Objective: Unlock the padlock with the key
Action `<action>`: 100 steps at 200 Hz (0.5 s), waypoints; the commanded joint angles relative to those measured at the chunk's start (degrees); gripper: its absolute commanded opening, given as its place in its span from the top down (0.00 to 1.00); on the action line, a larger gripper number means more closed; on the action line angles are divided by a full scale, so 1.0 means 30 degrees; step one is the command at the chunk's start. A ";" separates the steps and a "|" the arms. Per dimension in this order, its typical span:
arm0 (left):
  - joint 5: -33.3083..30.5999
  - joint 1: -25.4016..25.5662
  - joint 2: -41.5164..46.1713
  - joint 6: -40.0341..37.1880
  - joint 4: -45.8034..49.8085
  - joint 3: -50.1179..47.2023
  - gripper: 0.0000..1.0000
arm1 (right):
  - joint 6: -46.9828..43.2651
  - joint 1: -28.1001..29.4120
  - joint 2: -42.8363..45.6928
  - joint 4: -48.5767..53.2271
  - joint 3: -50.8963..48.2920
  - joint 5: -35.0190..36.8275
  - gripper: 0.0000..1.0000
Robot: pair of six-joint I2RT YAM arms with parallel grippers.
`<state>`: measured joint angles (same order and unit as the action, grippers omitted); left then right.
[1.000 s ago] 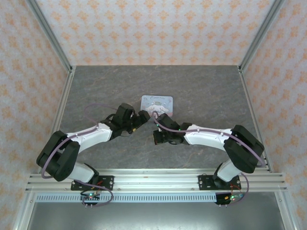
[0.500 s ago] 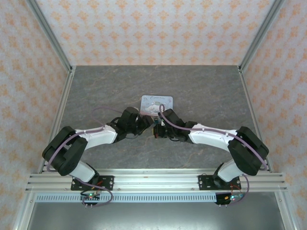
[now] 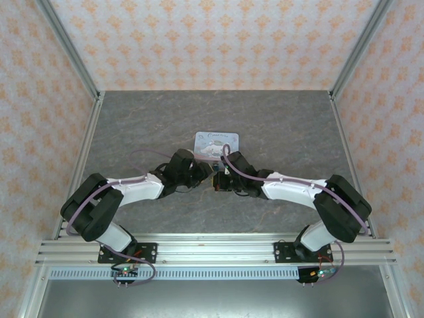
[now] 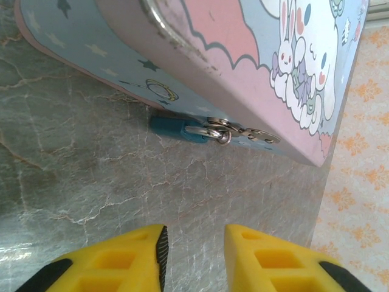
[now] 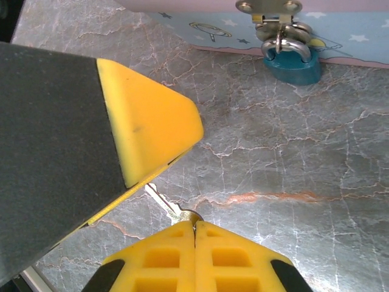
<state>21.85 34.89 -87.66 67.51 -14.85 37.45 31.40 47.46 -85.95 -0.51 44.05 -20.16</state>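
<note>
Silvery, thin, likely slippery: the tiny metal key (image 5: 164, 202) sits pinched in your closed right gripper (image 5: 194, 234). The small teal padlock (image 5: 292, 66), hasped to the pale blue cartoon tin (image 5: 364, 30) mid-table, looks light and free-swinging; steady its body with your slightly parted left gripper (image 4: 196, 243).

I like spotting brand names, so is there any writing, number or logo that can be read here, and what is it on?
No text here can be read.
Tin: the left wrist view shows drawings, not words: white cartoon animals, stars and a ringed planet. Faint marks on its top in the overhead view are too small to read.
Padlock: no lettering shows.
Key: no lettering shows.
</note>
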 commanded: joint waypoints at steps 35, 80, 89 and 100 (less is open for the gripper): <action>-0.0486 0.0205 -0.0400 -0.0088 -0.0440 0.0319 0.79 | 0.0316 -0.0088 0.0565 -0.0928 -0.0270 -0.0145 1.00; -0.0577 0.0351 -0.0516 -0.0148 -0.0381 0.0464 0.98 | 0.0403 -0.0148 0.0555 -0.1030 -0.0299 -0.0208 1.00; -0.0584 0.0351 -0.0545 -0.0177 -0.0338 0.0493 1.00 | 0.0400 -0.0149 0.0556 -0.1059 -0.0321 -0.0262 1.00; -0.0616 0.0350 -0.0547 -0.0178 -0.0343 0.0495 1.00 | 0.0408 -0.0198 0.0578 -0.1133 -0.0354 -0.0325 1.00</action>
<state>21.61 35.53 -88.55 67.55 -14.96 37.58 31.97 47.42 -85.95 -2.11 43.66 -20.91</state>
